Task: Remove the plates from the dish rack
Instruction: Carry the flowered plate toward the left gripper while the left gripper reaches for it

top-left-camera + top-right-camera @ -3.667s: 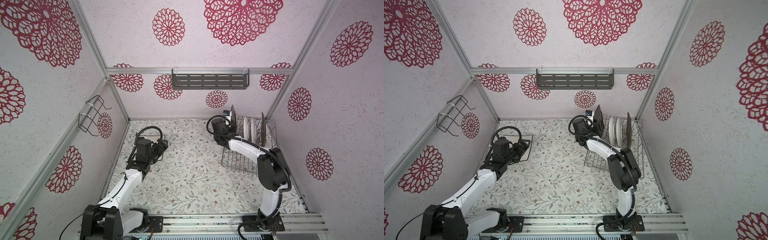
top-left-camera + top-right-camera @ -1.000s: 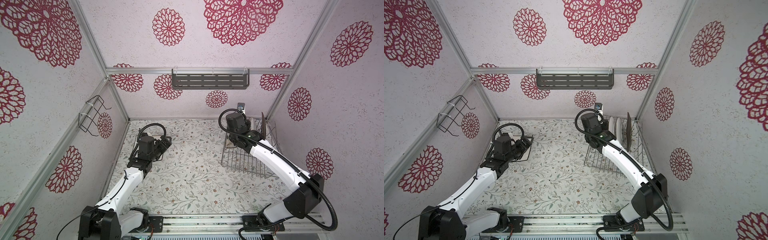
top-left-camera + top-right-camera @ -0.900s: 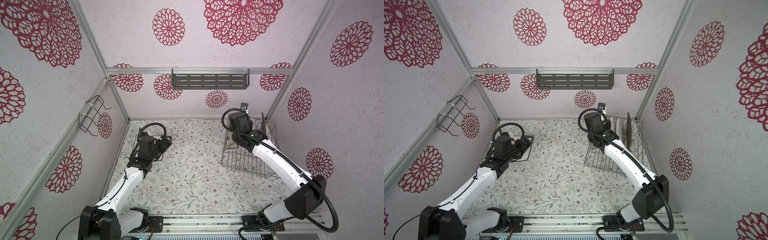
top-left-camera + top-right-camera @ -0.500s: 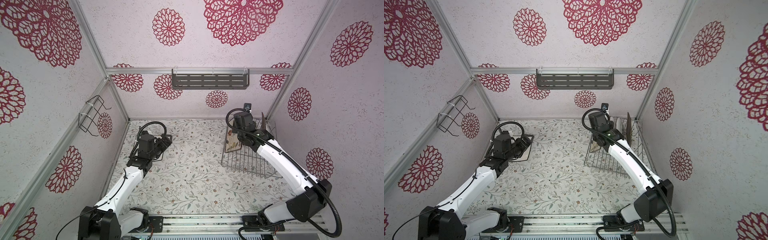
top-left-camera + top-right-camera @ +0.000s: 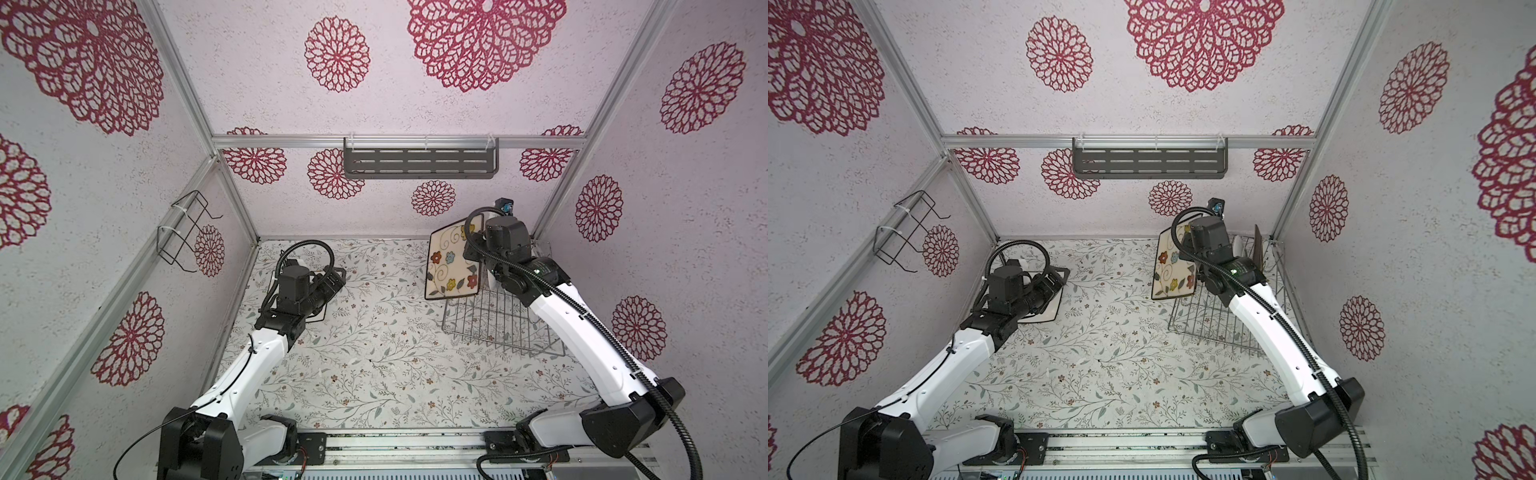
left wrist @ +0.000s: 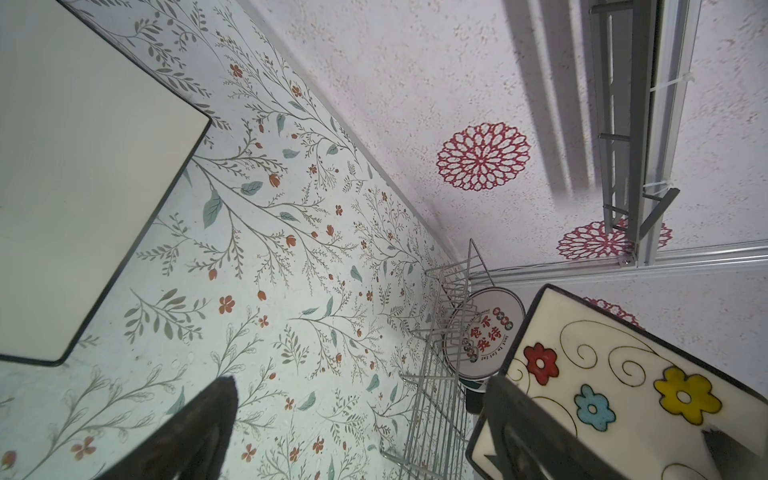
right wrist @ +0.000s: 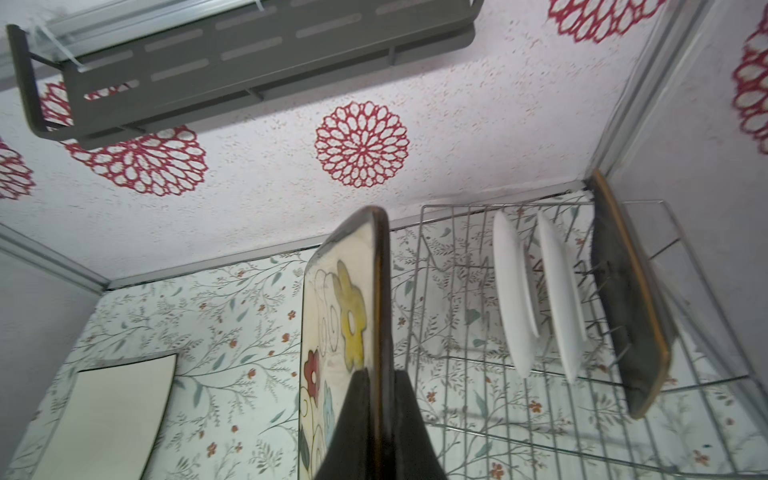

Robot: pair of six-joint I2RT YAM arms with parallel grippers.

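My right gripper (image 7: 379,374) is shut on the edge of a cream square plate with coloured flowers (image 5: 451,266) (image 5: 1173,270), held upright in the air over the left end of the silver dish rack (image 5: 490,324) (image 7: 540,415). In the rack two round white plates (image 7: 515,291) and a black square plate (image 7: 627,299) stand between prongs. One round plate (image 6: 484,332) shows red characters. My left gripper (image 6: 361,380) (image 5: 1059,282) hangs open above a plain white square plate (image 5: 1044,311) (image 6: 83,187) that lies flat on the table at the left.
A dark grey slotted shelf (image 5: 419,162) hangs on the back wall above the rack. A small black wire bracket (image 5: 183,232) is fixed to the left wall. The rack stands in the back right corner against the walls.
My right arm has lifted the flowered plate up out of the rack and swung it leftward, so its face now shows from above. The left arm has hardly moved.
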